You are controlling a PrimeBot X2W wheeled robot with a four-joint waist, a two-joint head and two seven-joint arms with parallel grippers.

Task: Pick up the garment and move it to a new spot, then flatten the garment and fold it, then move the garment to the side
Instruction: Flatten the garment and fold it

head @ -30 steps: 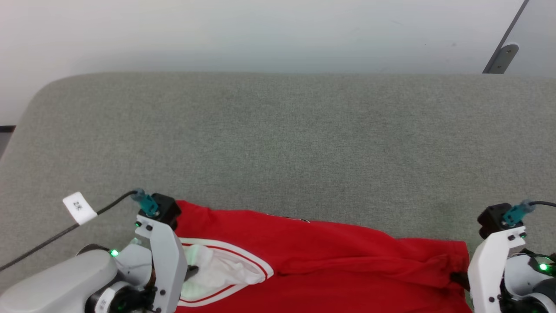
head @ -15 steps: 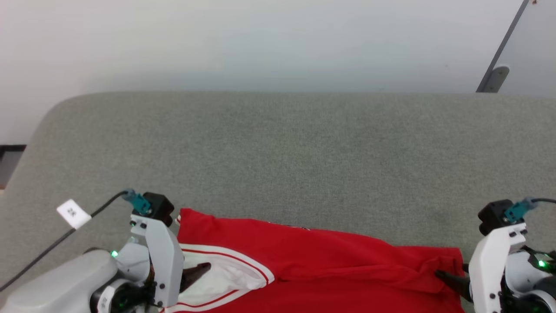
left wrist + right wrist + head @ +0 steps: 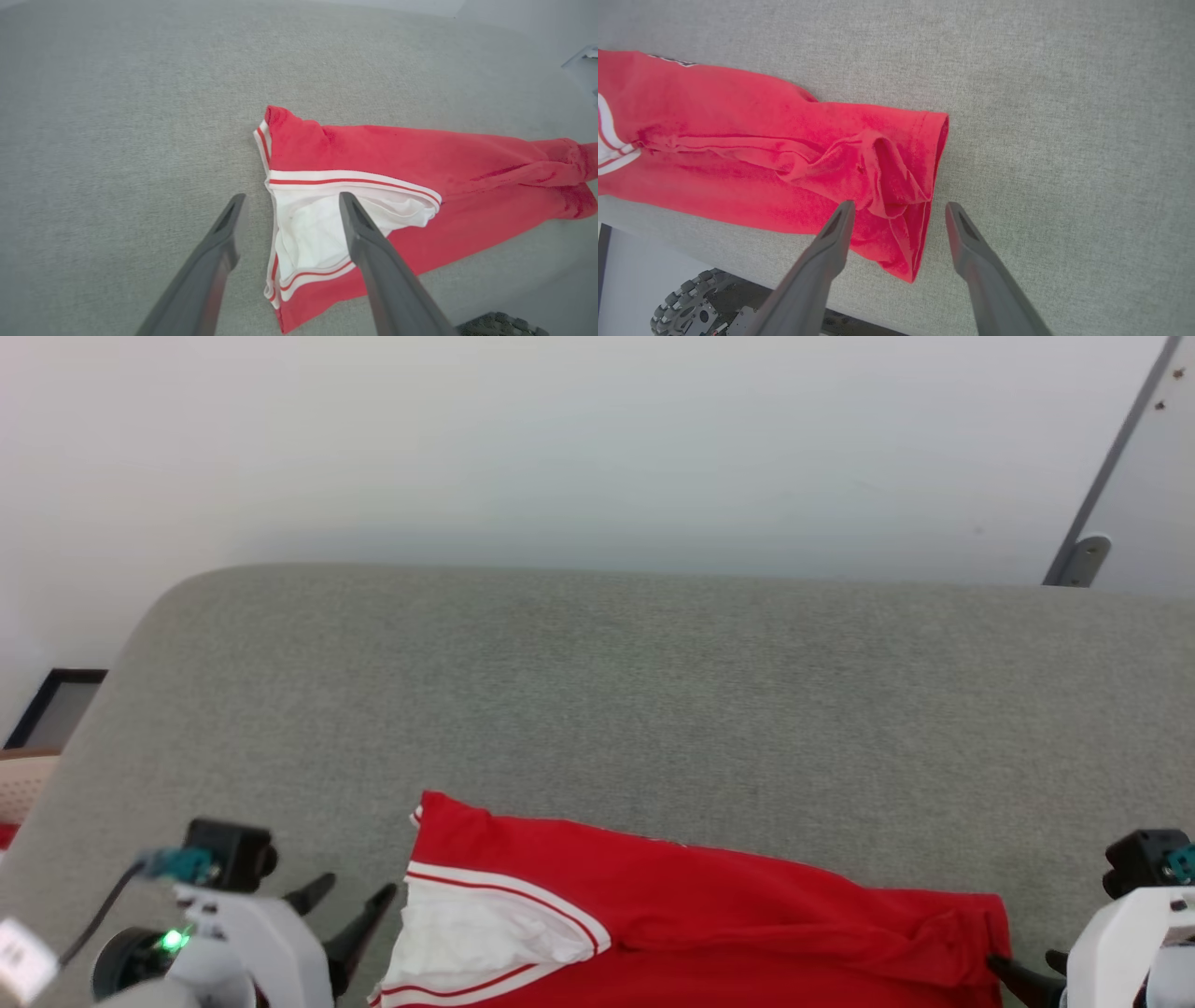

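The garment [image 3: 728, 915] is a red jersey lying as a long folded band along the table's near edge, with a white sleeve [image 3: 476, 933] edged in red-white stripes at its left end. My left gripper [image 3: 347, 896] stands open just left of that sleeve, holding nothing. From the left wrist, the open gripper [image 3: 292, 197] hovers over the sleeve [image 3: 317, 228], apart from the cloth. My right gripper [image 3: 1022, 961] is open at the garment's right end. The right wrist view has the open gripper [image 3: 900, 205] straddling the bunched red hem [image 3: 896, 182] without gripping it.
The grey fabric-covered table [image 3: 653, 691] stretches far beyond the garment, with a rounded far-left corner [image 3: 177, 597]. A pale wall lies behind it, with a metal bracket [image 3: 1083, 560] at the upper right. Below the table's near edge I see my wheeled base [image 3: 686, 303].
Both grippers opened and let go of the garment, then rose and moved outward. The garment now rests on the table. The head camera tilted, shifting the whole picture.
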